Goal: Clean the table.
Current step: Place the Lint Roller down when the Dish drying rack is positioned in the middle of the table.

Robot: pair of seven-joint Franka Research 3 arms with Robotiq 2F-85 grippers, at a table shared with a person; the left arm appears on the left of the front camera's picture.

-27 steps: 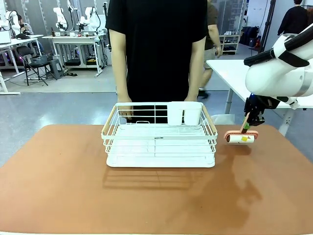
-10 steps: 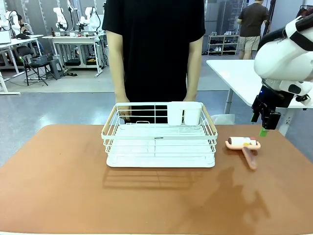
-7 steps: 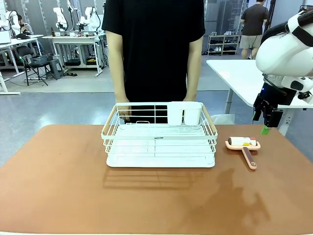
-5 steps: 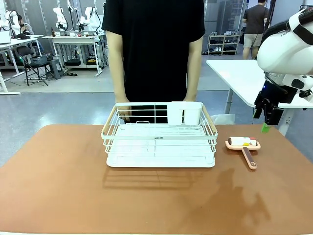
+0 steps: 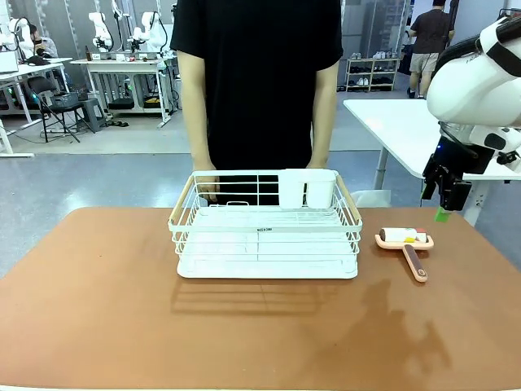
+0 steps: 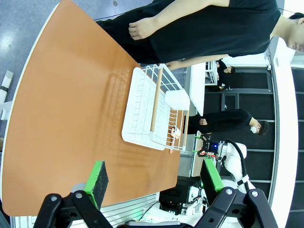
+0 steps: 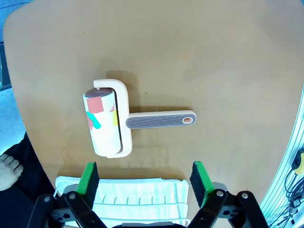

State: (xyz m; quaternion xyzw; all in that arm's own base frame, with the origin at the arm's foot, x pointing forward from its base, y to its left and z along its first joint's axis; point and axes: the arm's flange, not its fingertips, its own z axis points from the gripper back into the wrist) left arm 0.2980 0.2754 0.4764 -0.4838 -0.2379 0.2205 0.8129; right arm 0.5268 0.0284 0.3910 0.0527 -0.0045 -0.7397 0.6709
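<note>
My right gripper [image 5: 444,202] is hanging wide apart and empty above and to the right of the lint roller [image 5: 404,244]. My left gripper [image 6: 154,183] is also spread wide with nothing between the pads, raised well off the table [image 5: 98,309]. The roller is lying flat on the table, just right of the white wire rack [image 5: 266,232], drum toward the person, handle pointing toward my side.

Risks as I am judging them: the roller is lying loose near the table's right edge, so a careless sweep of my right arm could be nudging it toward that edge. The rack is close beside the roller, and a low pass could be clipping its wire rim. The person's hands [image 5: 208,186] are resting at the rack's far side, so any reach across it is risking contact.

Against the earliest frame: I was then holding the roller by its handle, drum on the table. Now it is released, and my right gripper is sitting higher and further right of it.
</note>
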